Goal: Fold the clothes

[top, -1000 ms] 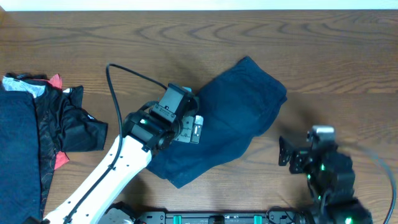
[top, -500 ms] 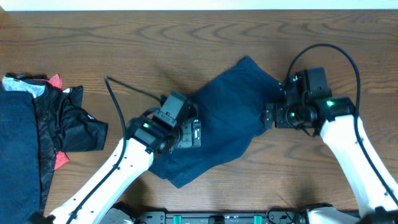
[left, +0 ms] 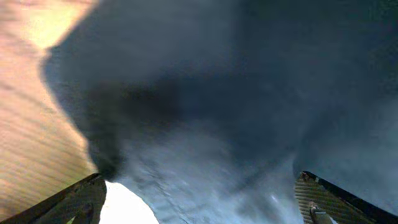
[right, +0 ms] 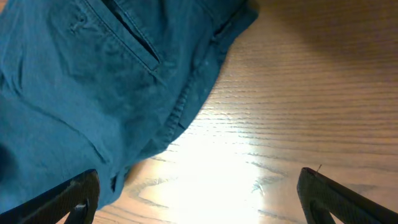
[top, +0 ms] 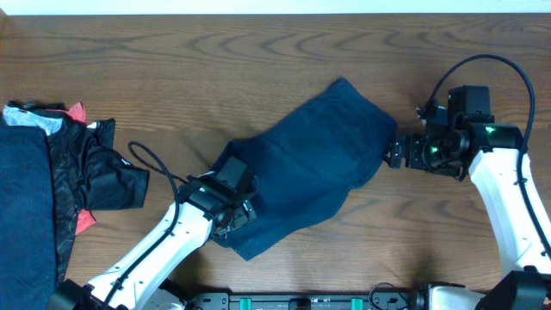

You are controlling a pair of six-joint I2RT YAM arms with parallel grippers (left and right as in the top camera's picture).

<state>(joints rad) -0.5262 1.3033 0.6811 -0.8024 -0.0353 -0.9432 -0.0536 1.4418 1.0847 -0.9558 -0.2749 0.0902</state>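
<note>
Dark blue shorts [top: 310, 164] lie folded and diagonal in the middle of the wooden table. My left gripper [top: 231, 215] is open, low over the shorts' lower left corner; the left wrist view is filled with blue cloth [left: 205, 112] between the spread fingers. My right gripper [top: 394, 155] is open and empty beside the shorts' right edge. In the right wrist view the shorts' hem and pocket [right: 106, 81] lie at the left, with bare wood [right: 280, 124] between the fingers.
A pile of other clothes [top: 52, 189], black, dark blue and red, lies at the table's left edge. The left arm's cable [top: 151, 164] loops over the wood left of the shorts.
My left gripper has slid down toward the shorts' lower left corner. My right arm swung in to the shorts' right side, then drew back a little to the right.
</note>
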